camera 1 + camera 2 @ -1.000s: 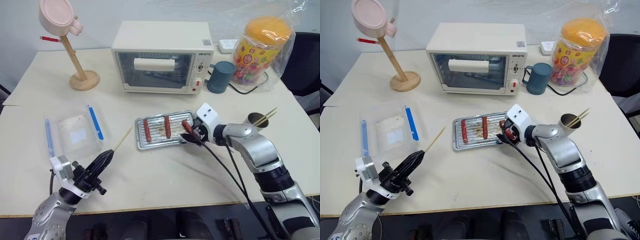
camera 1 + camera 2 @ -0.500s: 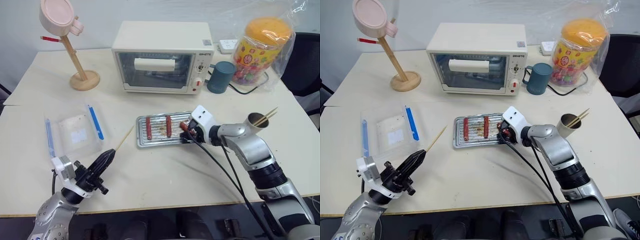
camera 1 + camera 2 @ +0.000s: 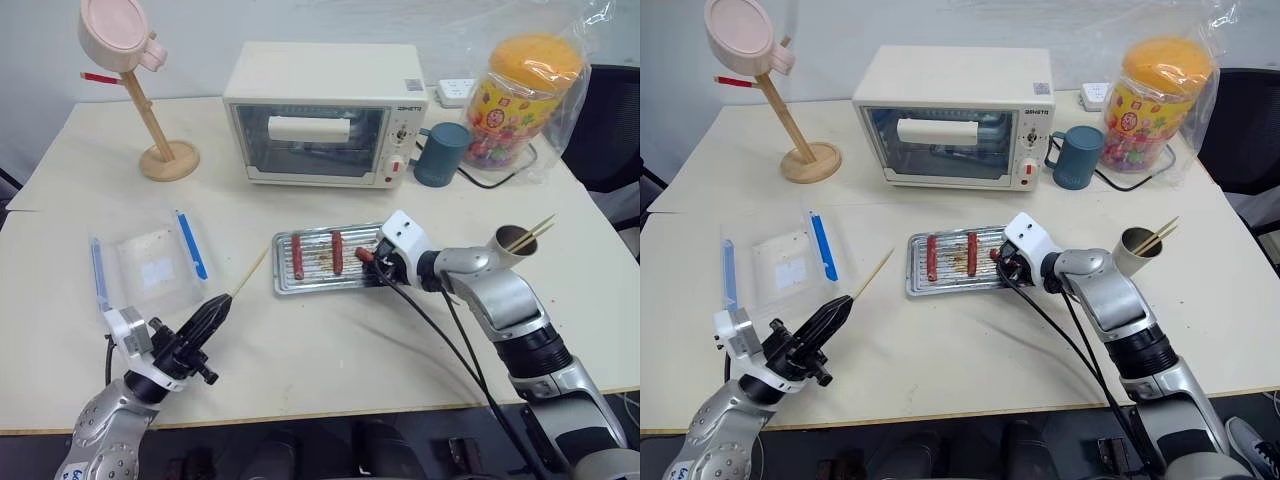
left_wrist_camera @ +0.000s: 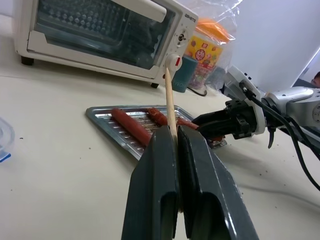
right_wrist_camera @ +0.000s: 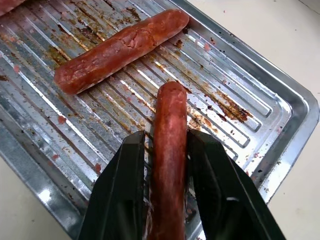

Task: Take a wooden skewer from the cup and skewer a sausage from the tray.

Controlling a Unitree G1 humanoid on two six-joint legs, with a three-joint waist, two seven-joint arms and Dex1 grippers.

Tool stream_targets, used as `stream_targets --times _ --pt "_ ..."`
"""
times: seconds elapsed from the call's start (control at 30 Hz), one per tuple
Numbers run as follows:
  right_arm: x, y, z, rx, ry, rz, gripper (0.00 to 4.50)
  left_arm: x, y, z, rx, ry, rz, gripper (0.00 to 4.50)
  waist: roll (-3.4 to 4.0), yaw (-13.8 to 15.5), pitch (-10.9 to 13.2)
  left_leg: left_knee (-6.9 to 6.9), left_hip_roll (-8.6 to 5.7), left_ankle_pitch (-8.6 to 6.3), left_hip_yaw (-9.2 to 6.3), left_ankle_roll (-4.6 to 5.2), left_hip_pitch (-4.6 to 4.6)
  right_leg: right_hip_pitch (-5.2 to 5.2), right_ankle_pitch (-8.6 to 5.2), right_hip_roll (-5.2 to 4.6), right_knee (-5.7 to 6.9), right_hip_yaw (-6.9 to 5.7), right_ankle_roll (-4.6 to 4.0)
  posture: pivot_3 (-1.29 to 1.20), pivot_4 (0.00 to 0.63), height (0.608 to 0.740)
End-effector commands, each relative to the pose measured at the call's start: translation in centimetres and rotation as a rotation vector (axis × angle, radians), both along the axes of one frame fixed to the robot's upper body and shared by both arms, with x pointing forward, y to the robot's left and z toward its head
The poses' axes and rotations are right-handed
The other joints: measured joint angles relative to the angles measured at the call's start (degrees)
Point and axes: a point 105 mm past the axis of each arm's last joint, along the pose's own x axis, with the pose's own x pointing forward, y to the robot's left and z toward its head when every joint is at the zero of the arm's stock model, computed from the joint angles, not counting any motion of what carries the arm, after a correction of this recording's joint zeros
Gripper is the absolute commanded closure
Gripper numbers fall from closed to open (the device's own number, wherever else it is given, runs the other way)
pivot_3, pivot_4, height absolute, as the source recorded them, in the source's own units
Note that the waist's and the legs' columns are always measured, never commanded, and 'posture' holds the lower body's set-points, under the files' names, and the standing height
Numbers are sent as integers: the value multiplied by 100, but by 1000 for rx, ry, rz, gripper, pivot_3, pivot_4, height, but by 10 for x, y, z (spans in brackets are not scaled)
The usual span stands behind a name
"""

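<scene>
Over the pale tabletop (image 3: 330, 340), the left gripper (image 4: 176, 137) pinched a wooden skewer (image 4: 169, 97) while the right gripper (image 5: 165, 145) clasped the sausage (image 5: 169, 150) in the tray (image 5: 280, 100); piercing it likely came next

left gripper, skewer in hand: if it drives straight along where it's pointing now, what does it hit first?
Likely the oven: the left gripper, shut on the wooden skewer, aims toward its front. The skewer tip would arrive first; depth is unclear, but it would likely pass above the tray.

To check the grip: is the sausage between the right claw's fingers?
Yes, the sausage lies between the right claw's two fingers, over the tray.
</scene>
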Motion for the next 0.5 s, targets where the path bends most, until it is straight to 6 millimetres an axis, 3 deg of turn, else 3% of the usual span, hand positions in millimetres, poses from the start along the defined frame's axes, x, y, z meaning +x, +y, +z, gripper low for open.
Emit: stream_targets --times 0.03,0.1,0.3,0.5 --pt "-3 4 4 3 -14 17 3083 -2 -1 6 19 -26 -9 4500 0 0 0 0 0 0 0 0 0 0 0 0 0 0 0 0 150 740" --pt "-5 4 2 8 -1 25 3083 -2 -1 6 20 -25 -9 4500 0 0 0 0 0 0 0 0 0 0 0 0 0 0 0 0 150 740" --pt "-7 5 0 10 7 34 4270 -1 -1 6 23 -27 -12 4500 -1 2 0 0 0 0 0 0 0 0 0 0 0 0 0 0 150 740" --pt "-10 9 8 28 -9 73 4270 -1 -2 6 27 -26 -18 4500 -1 1 0 0 0 0 0 0 0 0 0 0 0 0 0 0 150 740"
